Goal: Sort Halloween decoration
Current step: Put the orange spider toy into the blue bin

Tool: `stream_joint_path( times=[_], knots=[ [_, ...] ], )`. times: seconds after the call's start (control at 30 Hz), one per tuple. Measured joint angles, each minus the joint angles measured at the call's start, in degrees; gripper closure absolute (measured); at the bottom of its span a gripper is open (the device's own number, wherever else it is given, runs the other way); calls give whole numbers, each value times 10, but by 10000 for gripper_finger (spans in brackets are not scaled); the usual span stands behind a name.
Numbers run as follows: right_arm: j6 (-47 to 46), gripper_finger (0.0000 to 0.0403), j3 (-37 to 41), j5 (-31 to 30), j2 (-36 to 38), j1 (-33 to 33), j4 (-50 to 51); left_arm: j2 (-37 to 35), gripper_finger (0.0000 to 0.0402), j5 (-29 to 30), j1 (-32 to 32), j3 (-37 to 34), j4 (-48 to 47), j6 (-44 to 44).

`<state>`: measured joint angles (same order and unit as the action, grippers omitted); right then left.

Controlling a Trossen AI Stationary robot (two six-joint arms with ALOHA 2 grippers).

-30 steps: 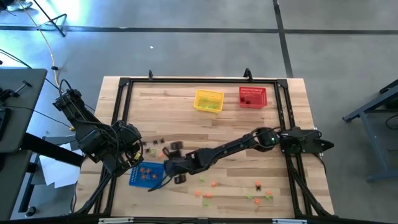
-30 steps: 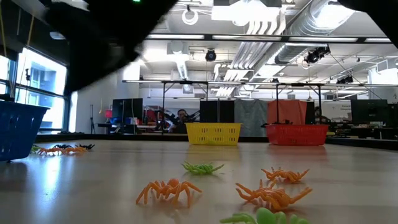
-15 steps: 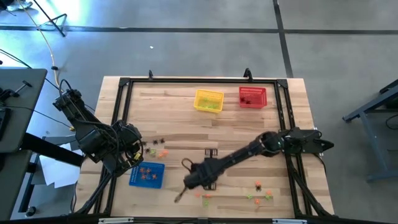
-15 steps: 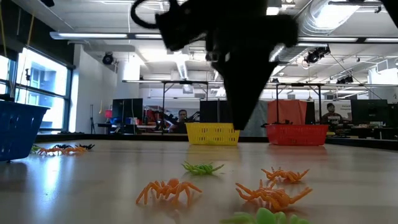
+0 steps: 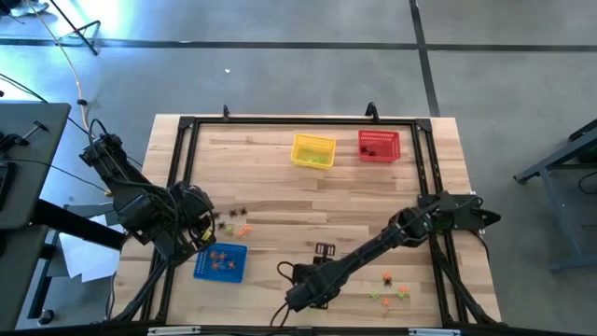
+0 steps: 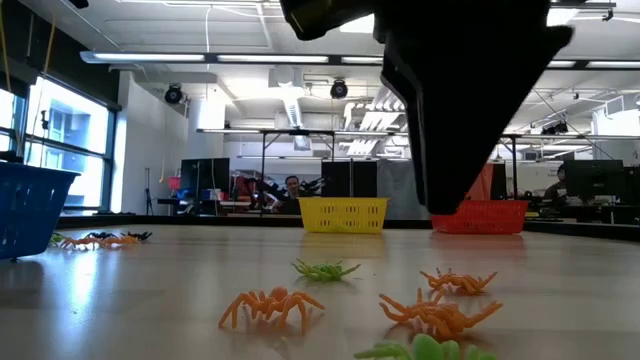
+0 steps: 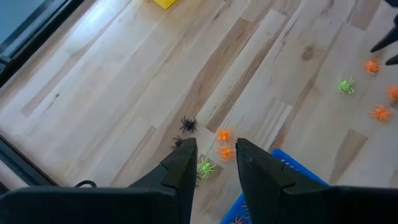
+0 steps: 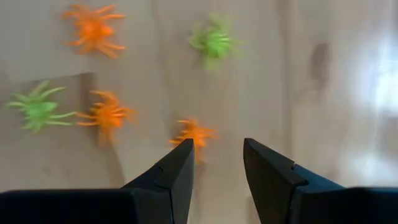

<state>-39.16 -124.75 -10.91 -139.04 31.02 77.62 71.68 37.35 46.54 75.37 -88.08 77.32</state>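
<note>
The right end effector (image 8: pixel 214 165) hangs over the near part of the counter (image 5: pixel 354 196), fingers parted and empty; an orange spider (image 8: pixel 194 132) lies just ahead of the gap, other orange and green spiders (image 8: pixel 214 42) scattered beyond; this looks like the approach to a pick, which calls for lowering squarely and closing on that one toy; the left end effector (image 7: pixel 211 155) waits partly open and empty above the table beside the blue basket (image 5: pixel 220 262).

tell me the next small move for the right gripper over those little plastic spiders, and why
Probably lower the right gripper straight down onto the small orange plastic spider lying on the wooden table. The fingers look open with nothing between them, and that spider sits almost between them, clear of the other spiders.
</note>
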Motion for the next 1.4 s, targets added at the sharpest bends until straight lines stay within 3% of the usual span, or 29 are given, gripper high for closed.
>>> stream_joint_path(
  times=[0.9,1.4],
  knots=[
    [38,269,1,-6,-35,5,-13,0,302,-16,5,0,18,1],
    [66,270,45,16,-27,5,-57,0,302,-23,5,0,18,21]
  ],
)
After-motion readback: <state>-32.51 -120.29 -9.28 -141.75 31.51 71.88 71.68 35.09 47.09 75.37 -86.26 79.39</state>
